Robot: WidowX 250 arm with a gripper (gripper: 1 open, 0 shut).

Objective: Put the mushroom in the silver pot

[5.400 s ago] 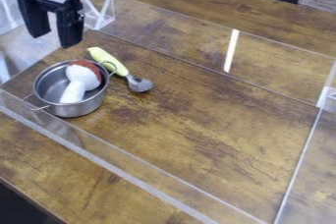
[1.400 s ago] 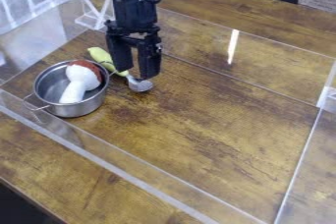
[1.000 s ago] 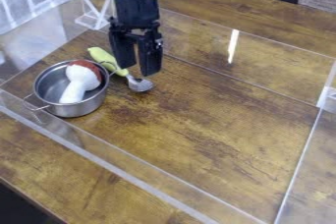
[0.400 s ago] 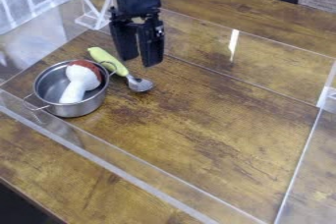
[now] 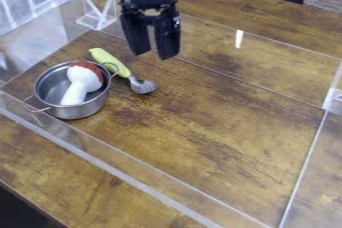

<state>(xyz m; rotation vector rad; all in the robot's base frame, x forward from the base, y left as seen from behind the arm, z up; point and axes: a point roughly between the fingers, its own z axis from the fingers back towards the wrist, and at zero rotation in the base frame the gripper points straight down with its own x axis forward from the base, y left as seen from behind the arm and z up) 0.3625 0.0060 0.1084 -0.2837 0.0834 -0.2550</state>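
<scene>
Dark wooden tabletop (image 5: 227,122) fills the view, crossed by clear acrylic walls (image 5: 120,177) whose edges are hard to trace. Black arm, cut off at the top edge, hangs its gripper (image 5: 152,44) above the table, fingers slightly apart and empty. At left, the silver pot (image 5: 54,102) holds the mushroom (image 5: 80,84), lying tipped, reddish-brown cap, cream stem. Just beside the pot lies a yellow-green-handled spoon (image 5: 123,72).

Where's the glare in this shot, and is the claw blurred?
Camera view: a bright vertical streak of glare sits on the clear panel right of the claw; the claw is slightly soft, its jaws open; the silver pot shines but the mushroom inside stays readable.
</scene>
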